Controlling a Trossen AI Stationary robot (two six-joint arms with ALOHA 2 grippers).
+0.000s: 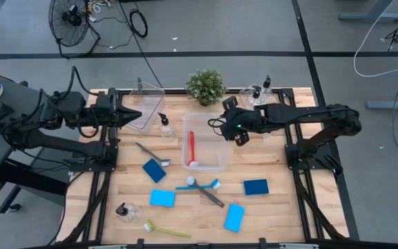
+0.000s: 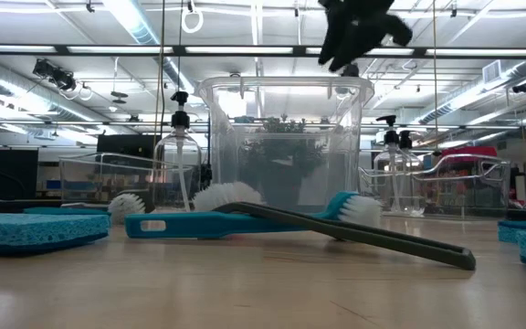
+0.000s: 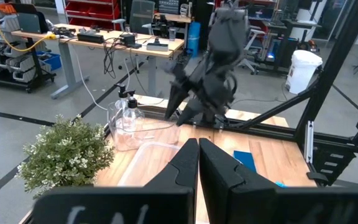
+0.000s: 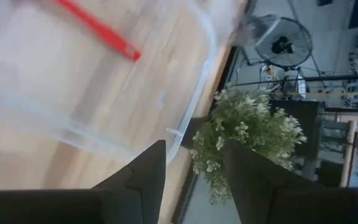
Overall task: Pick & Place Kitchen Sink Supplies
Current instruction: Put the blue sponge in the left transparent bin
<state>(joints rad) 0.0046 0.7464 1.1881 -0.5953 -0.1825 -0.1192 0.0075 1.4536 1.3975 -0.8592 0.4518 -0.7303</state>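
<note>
Grey brush (image 2: 363, 236) lay nearest, no legible labels; right gripper (image 1: 232, 128) stood open, empty, above the bin (image 1: 216, 160); left gripper (image 1: 135, 115) closed, empty.

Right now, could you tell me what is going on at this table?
The robot is sorting sink supplies into clear bins. The right gripper hangs open and empty beside the middle bin, which holds a red brush. The left gripper waits shut over another bin at the back. Four blue sponges, four more brushes and several pump bottles are still out on the table.
</note>
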